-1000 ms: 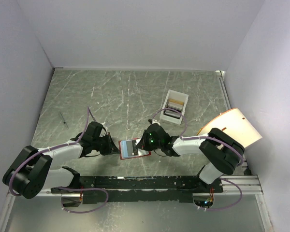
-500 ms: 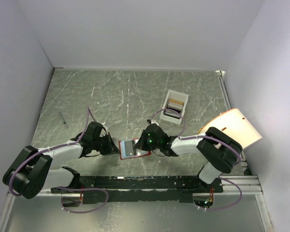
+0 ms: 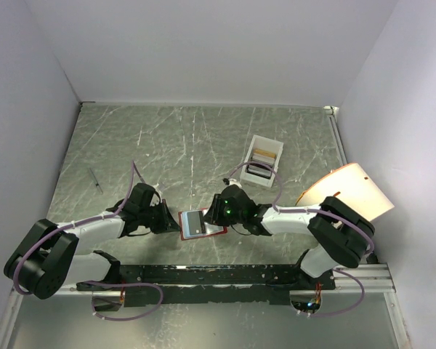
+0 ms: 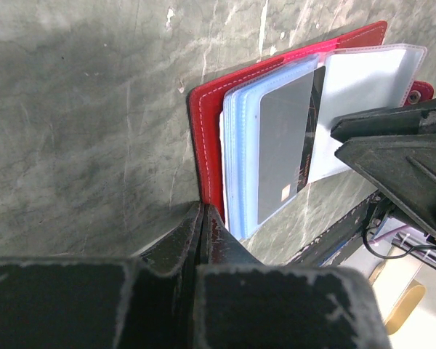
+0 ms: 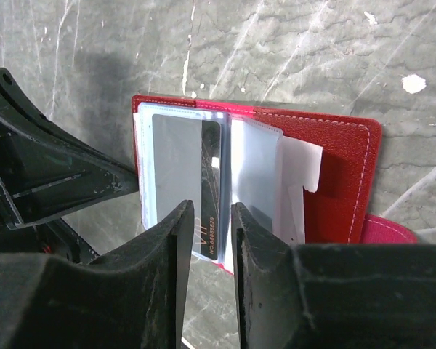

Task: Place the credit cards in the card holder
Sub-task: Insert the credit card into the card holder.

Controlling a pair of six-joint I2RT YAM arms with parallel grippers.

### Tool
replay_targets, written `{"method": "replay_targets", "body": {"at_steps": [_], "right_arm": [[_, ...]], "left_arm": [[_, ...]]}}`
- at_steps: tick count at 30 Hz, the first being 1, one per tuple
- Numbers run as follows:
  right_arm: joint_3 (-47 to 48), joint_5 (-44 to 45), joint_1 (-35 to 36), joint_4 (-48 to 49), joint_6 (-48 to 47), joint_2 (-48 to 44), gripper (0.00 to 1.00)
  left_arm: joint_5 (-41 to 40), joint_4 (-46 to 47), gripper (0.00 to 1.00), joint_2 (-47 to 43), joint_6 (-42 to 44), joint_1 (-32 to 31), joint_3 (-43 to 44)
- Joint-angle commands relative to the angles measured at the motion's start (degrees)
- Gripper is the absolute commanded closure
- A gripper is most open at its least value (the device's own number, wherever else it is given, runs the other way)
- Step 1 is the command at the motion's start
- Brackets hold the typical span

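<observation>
The red card holder [image 3: 200, 223] lies open on the table between both arms, its clear pockets [image 5: 256, 174] fanned out. A dark credit card [image 5: 211, 190] sits partly in a pocket, its lower end sticking out; the same card [image 4: 283, 145] shows grey from the left. My left gripper [image 4: 203, 209] is shut on the holder's red cover edge [image 4: 206, 138], and it [image 3: 173, 221] sits at the holder's left side. My right gripper [image 5: 212, 218] hovers over the dark card's protruding end, jaws apart and off the card; from above it [image 3: 214, 216] is over the holder's right half. More credit cards [image 3: 261, 161] lie in the white box.
The white open-topped box [image 3: 275, 146] stands behind and right of the holder. A thin dark stick [image 3: 94, 179] lies at the left of the table. A pale fan-shaped object [image 3: 349, 190] leans at the right edge. Walls close in the table on three sides.
My right gripper has opened, letting go of the dark card, which stays in the holder's pocket. The left gripper has kept its pinch on the cover.
</observation>
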Motion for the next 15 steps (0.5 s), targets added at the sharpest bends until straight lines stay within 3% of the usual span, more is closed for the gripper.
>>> {"method": "replay_targets", "body": {"at_steps": [1, 15], "right_arm": [[1.13, -0.95, 0.23, 0.27, -1.23, 0.68, 0.74], [2.59, -4.68, 0.44, 3.65, -0.8, 5.07, 0.78]], "left_arm": [[0.62, 1.05, 0.93, 0.01, 0.27, -0.13, 0.81], [-0.05, 0.1, 0.93, 0.59, 1.02, -0.2, 2.32]]}}
